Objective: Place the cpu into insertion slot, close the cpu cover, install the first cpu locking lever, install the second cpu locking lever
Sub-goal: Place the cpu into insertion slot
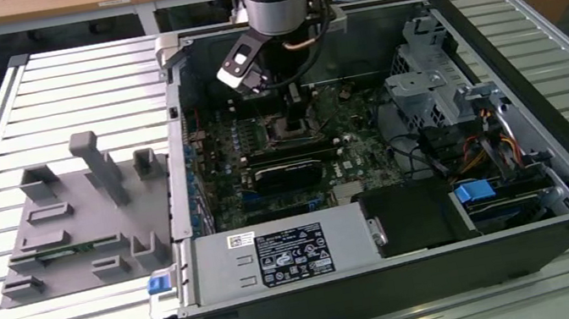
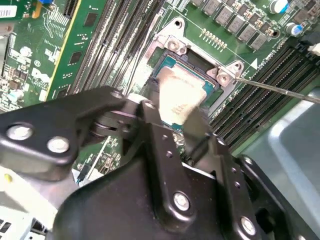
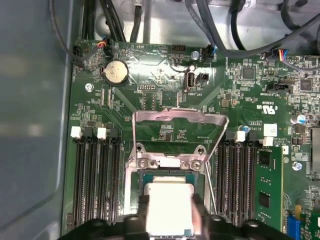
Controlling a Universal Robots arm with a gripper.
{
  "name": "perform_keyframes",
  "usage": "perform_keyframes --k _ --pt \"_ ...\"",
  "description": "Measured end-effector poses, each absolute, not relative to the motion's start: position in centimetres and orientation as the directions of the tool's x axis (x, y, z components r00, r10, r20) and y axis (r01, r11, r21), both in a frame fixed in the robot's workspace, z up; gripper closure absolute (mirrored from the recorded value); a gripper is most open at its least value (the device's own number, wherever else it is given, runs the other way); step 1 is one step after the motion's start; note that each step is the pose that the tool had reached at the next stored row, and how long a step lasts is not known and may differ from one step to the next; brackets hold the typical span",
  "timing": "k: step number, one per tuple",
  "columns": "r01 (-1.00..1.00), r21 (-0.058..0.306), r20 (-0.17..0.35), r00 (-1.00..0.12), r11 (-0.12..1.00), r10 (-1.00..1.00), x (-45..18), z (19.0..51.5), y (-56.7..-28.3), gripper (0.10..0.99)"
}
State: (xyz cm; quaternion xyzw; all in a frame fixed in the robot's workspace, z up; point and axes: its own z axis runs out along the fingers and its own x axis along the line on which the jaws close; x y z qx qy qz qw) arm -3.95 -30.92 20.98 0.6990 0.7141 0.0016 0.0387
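The cpu [image 3: 170,200] is a silvery-beige square lying level between my gripper's [image 3: 170,212] open fingers, with its green edge right over the insertion slot [image 3: 132,172]; I cannot tell if it is seated. In the second wrist view the cpu [image 2: 184,92] lies within the silvery rim of the insertion slot [image 2: 172,44], and the gripper's open fingers are around its near end. The cpu cover [image 3: 178,116] is swung open, its frame standing up beyond the socket. A thin locking lever [image 2: 280,89] sticks out beside the socket. In the exterior view the gripper [image 1: 295,119] hangs inside the case above the socket [image 1: 292,132].
Black memory slots [image 3: 95,180] flank the socket on both sides. A green card [image 3: 267,185] stands past one bank. Cables [image 3: 220,30] hang along the board's edge. A grey fixture [image 1: 88,216] lies at the exterior view's left; a drive cage [image 1: 428,94] and the power supply [image 1: 276,255] crowd the case.
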Motion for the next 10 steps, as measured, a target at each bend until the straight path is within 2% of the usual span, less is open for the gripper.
perform_keyframes --k 1,3,4,6,7,8,9,10 --pt "0.998 0.057 -0.053 -0.02 0.023 0.998 -3.95 20.99 -30.95 0.612" --pt "0.998 0.056 -0.052 -0.02 0.023 0.998 -3.95 21.01 -31.04 0.729" --pt "0.998 0.056 -0.051 -0.02 0.023 0.998 -3.95 21.02 -31.07 0.729" --pt "0.998 0.056 -0.05 -0.02 0.023 0.999 -3.95 21.05 -31.11 0.847" --pt "0.998 0.056 -0.05 -0.02 0.022 0.999 -3.95 21.07 -31.12 0.847" --pt "0.998 0.057 -0.05 -0.02 0.022 0.999 -3.95 21.08 -31.13 0.906" --pt "0.998 0.057 -0.05 -0.02 0.022 0.999 -3.95 21.09 -31.13 0.906" --pt "0.998 0.056 -0.05 -0.02 0.023 0.999 -3.95 21.11 -31.14 0.969"
